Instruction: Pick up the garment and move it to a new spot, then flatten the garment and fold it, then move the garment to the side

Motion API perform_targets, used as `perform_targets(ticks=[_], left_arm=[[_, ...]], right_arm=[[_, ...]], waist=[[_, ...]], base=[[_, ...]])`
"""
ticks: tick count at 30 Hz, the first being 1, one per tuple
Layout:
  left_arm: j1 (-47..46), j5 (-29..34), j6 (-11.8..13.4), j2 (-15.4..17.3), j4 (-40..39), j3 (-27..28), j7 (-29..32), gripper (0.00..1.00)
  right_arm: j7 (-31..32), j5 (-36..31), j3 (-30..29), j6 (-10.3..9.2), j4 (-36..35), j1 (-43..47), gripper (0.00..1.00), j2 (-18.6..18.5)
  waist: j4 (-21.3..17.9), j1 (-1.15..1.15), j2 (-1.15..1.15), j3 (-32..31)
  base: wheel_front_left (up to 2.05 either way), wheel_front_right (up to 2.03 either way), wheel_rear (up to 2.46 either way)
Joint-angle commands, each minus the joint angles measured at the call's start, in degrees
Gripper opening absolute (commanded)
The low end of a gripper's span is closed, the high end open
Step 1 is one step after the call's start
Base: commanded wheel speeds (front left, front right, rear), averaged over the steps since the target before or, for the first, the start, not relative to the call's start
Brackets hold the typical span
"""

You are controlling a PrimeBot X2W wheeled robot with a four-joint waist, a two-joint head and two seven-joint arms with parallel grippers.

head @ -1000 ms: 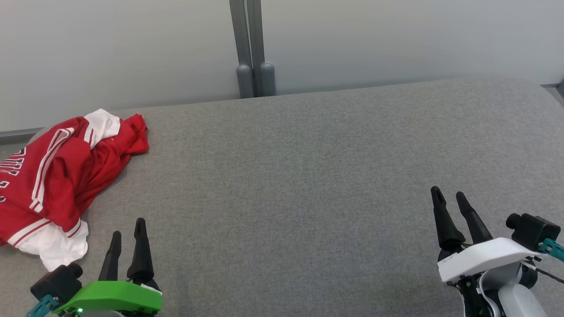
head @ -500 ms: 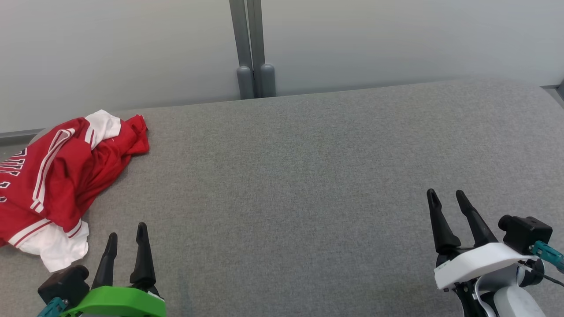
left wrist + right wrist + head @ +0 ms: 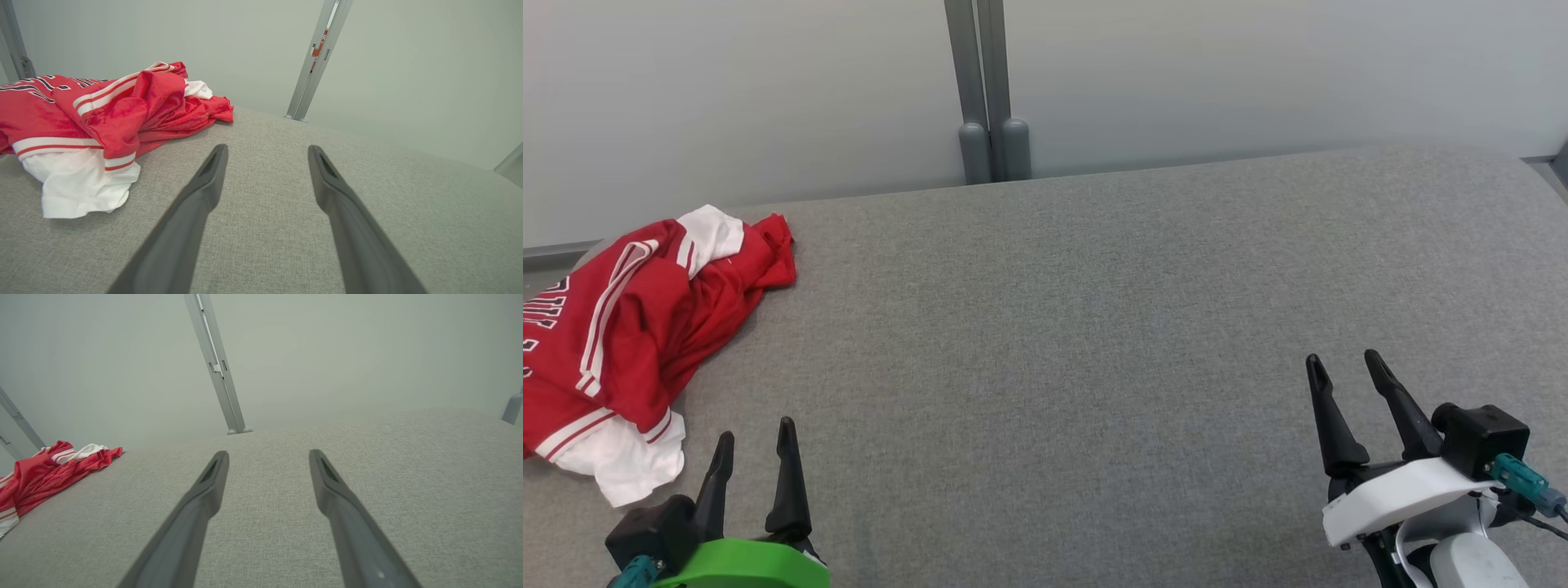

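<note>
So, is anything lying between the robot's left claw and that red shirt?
No. Only bare grey surface lies between the open left gripper and the red shirt; they don't touch. The head view and the left wrist view both show that gap.

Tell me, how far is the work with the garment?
Done: nothing; the garment lies crumpled at the left end of the grey surface. In hand: nothing; the left pincer and right pincer stand open and empty. Left: picking it up, moving, flattening, folding, setting aside.
</note>
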Motion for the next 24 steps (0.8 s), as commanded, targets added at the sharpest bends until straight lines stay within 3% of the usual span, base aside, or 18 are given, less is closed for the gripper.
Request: perform_targets(ticks=[1, 24], left_arm=[[0.36, 1.59, -0.2, 0.56, -0.25, 0.17, -0.52, 1.0], [1.87, 11.12, -0.4, 0.42, 2.49, 1.42, -3.24, 1.0]], right_arm=[[-0.55, -1.79, -0.09, 0.03, -0.6, 0.2, 1.0, -0.49], [-3.28, -9.0, -1.93, 0.03, 0.16, 1.65, 1.0, 1.43]], waist=[[-0.01, 0.0, 0.0, 0.01], [0.08, 0.0, 0.0, 0.08]], base=[[0.0, 0.0, 0.0], [0.0, 0.0, 0.0]])
